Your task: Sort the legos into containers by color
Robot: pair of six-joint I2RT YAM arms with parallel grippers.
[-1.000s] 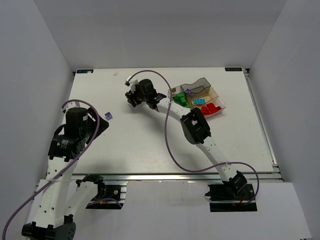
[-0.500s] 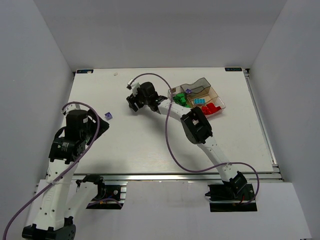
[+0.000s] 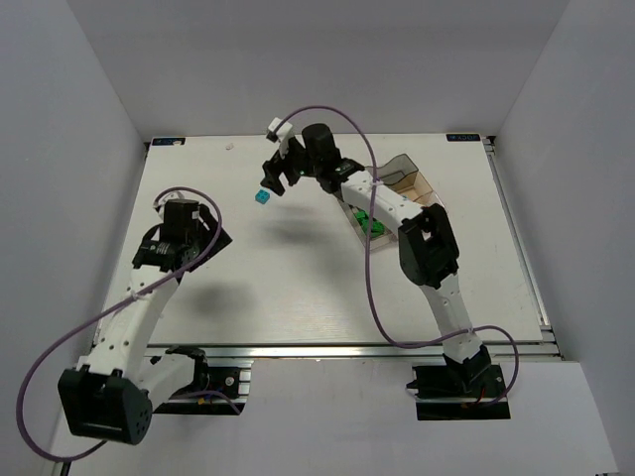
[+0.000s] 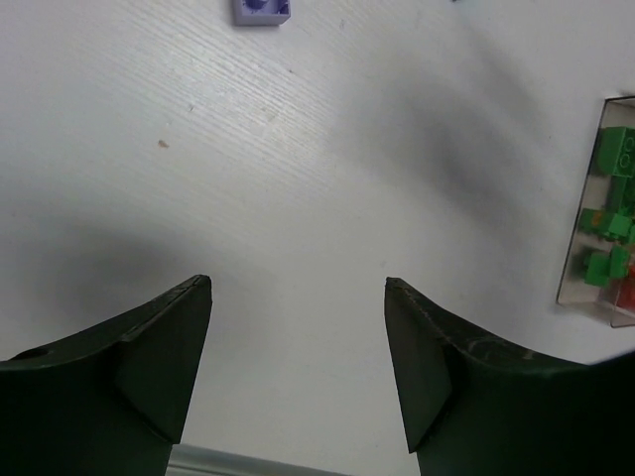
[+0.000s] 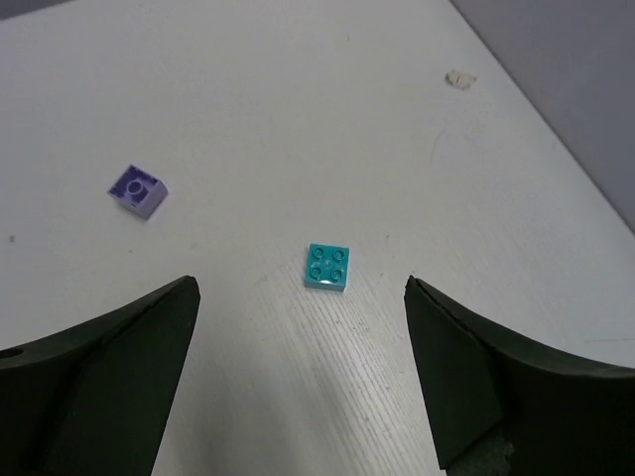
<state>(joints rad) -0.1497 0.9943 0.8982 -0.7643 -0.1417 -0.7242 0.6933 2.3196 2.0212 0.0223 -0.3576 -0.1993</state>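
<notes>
A cyan lego lies flat on the white table, studs up, just ahead of my open right gripper, whose fingers touch nothing. From above, that brick sits just below the right gripper. A light purple lego lies further left; it also shows at the top of the left wrist view. My left gripper hangs open and empty over bare table. The clear tray holds green legos, and the right arm covers much of it.
A small white scrap lies near the table's far edge. The left wrist view catches the tray's edge with green bricks and a bit of red. Grey walls enclose the table.
The right gripper has risen, shifted toward the back and opened wider, uncovering the cyan lego on the table. The left arm has stretched forward toward the purple lego.
</notes>
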